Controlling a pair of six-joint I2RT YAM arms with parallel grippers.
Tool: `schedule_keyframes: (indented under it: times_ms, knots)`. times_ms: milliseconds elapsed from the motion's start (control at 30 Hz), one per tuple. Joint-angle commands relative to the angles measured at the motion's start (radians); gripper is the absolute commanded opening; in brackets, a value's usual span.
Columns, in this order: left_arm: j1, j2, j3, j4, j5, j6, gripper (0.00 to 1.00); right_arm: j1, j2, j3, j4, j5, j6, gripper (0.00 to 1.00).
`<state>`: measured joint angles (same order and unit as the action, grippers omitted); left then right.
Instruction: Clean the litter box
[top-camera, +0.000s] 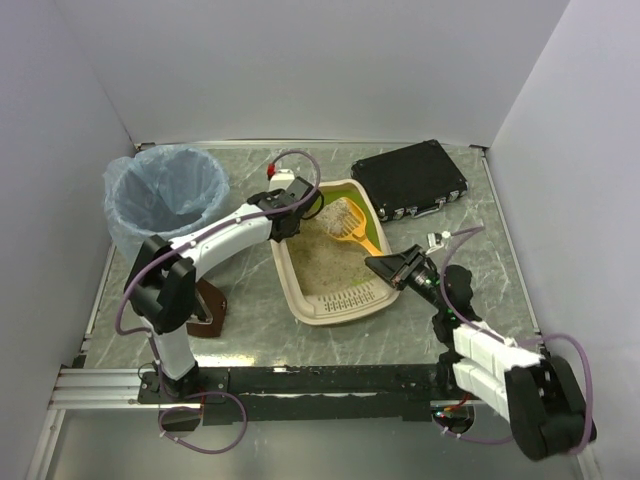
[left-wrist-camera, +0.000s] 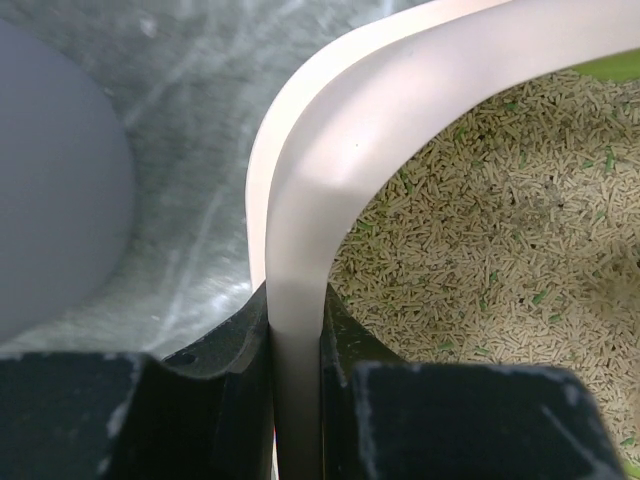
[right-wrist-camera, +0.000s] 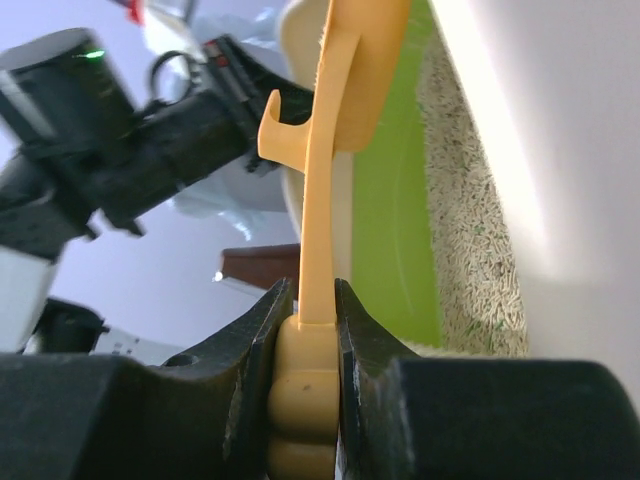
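Observation:
The beige litter box (top-camera: 345, 305) with a lime-green inner wall and sandy granules lies mid-table, grille end nearest the arms. My left gripper (top-camera: 285, 215) is shut on its left rim (left-wrist-camera: 298, 300); granules (left-wrist-camera: 500, 230) fill the tray to the right of the fingers. My right gripper (top-camera: 395, 268) is shut on the handle (right-wrist-camera: 305, 390) of an orange litter scoop (top-camera: 350, 225), whose slotted head lies in the tray's far end with granules on it. In the right wrist view the scoop (right-wrist-camera: 335, 120) stands edge-on beside the green wall (right-wrist-camera: 395, 200).
A round bin with a blue bag (top-camera: 165, 195) stands at the back left. A black case (top-camera: 410, 180) lies at the back right. A brown object (top-camera: 208, 305) sits by the left arm.

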<state>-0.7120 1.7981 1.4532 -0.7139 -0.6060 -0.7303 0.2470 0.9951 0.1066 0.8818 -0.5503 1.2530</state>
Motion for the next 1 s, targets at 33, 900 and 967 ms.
schedule_keyframes:
  times_ms: [33, 900, 967]
  knots:
    - [0.009, -0.138, 0.026, 0.231, -0.136, 0.063, 0.01, -0.051, -0.166, 0.028, -0.085, -0.026, -0.052, 0.00]
    - [0.011, -0.221, -0.019, 0.410, -0.118, 0.232, 0.01, -0.068, -0.072, 0.125, 0.021, -0.219, -0.078, 0.00]
    - [0.011, -0.229, -0.013, 0.426, -0.106, 0.247, 0.01, -0.074, 0.005, 0.131, 0.162, -0.270, 0.007, 0.00]
